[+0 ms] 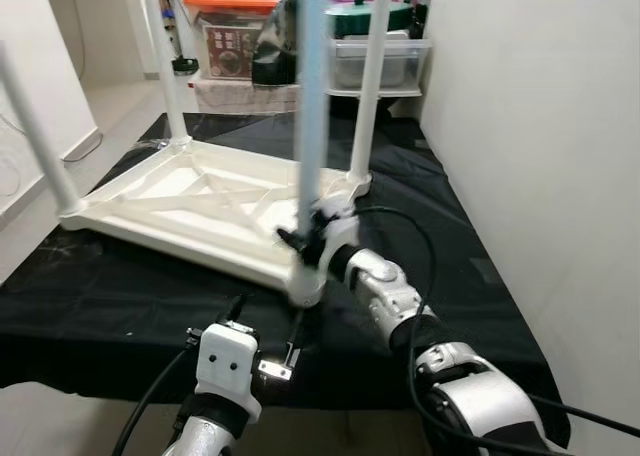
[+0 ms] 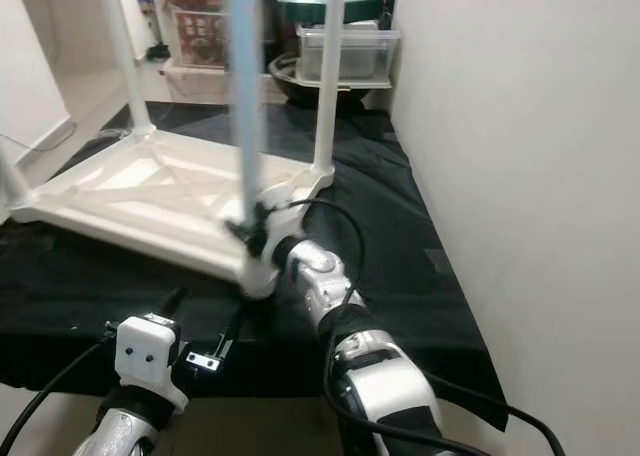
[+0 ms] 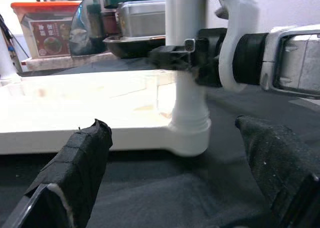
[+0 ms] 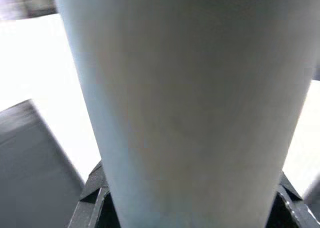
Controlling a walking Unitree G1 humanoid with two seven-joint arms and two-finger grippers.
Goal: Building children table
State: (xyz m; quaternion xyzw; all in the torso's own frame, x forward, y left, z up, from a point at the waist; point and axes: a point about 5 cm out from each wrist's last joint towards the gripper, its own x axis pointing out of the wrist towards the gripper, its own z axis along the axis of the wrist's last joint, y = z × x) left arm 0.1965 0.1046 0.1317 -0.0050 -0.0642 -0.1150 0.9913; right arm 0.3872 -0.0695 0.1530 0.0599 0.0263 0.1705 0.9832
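A white children's table (image 1: 190, 201) lies upside down on a black cloth (image 1: 120, 296), its legs pointing up. My right gripper (image 1: 305, 238) is shut on the nearest leg (image 1: 312, 106), just above the socket at the table's near right corner. In the right wrist view that leg (image 4: 190, 108) stands close between the black fingers (image 4: 92, 188). My left gripper (image 1: 265, 321) is open and low over the cloth, just in front of that same corner, with nothing in it. Its padded fingers (image 3: 82, 168) point toward the leg's socket (image 3: 190, 133).
Three more legs stand at the other corners (image 1: 372, 86) (image 1: 168, 66) (image 1: 35, 126). A white wall (image 1: 540, 126) runs close on the right. An orange-lidded box (image 1: 235, 31) and a clear bin (image 1: 380, 61) stand side by side beyond the cloth at the back.
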